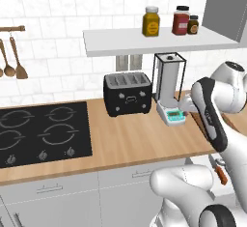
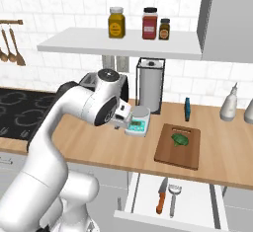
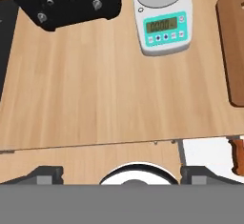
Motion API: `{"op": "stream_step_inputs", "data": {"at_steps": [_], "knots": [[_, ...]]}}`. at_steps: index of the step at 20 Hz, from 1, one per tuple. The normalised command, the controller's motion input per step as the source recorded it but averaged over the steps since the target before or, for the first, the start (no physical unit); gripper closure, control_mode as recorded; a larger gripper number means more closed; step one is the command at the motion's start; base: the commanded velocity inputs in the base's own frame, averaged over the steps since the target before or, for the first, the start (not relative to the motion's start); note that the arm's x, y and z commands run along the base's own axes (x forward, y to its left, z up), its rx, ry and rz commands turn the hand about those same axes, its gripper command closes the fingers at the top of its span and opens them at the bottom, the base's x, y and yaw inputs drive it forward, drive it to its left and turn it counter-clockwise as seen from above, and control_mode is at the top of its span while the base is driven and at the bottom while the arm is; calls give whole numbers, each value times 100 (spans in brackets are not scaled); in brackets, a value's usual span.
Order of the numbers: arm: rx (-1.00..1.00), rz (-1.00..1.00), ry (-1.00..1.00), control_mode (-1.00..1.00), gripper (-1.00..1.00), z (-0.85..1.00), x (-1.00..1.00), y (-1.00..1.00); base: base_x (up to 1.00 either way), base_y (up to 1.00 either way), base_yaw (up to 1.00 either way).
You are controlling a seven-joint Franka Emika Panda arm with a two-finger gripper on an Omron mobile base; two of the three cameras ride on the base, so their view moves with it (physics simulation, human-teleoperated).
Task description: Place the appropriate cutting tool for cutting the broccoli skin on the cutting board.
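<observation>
I hover my gripper (image 3: 121,173), fingers spread wide and empty, over bare counter (image 3: 95,94); peeler (image 2: 173,196) and knife (image 2: 161,196) wait in the open drawer (image 2: 197,211) below-right, board (image 2: 179,146) holding broccoli (image 2: 180,139) beyond.

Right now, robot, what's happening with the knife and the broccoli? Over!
Gripper open, holding nothing, above the counter edge. Broccoli on the cutting board. Knife lying in the open drawer beside a peeler. Nothing blocking.

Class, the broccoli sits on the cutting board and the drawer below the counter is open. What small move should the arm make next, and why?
Probably swing the end effector right and down toward the open drawer, over the peeler lying beside an orange-handled knife. The broccoli is already on the cutting board, no tool is there, and the end effector hangs empty over bare counter.
</observation>
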Motion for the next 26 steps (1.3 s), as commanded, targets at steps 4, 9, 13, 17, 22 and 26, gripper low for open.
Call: {"op": "stream_step_inputs", "data": {"at_steps": [4,9,13,17,22,26], "knots": [[8,-3,11,-100,-100,-71,-26,-100,0,0,0],[-1,0,3,-100,-100,-57,-16,-77,0,0,0],[6,0,18,-100,-100,-31,-36,-84,0,0,0],[2,0,15,-100,-100,-49,-42,-64,0,0,0],[0,0,10,-100,-100,-45,-35,-42,0,0,0],[0,0,16,-100,-100,-33,-17,-23,0,0,0]]}}
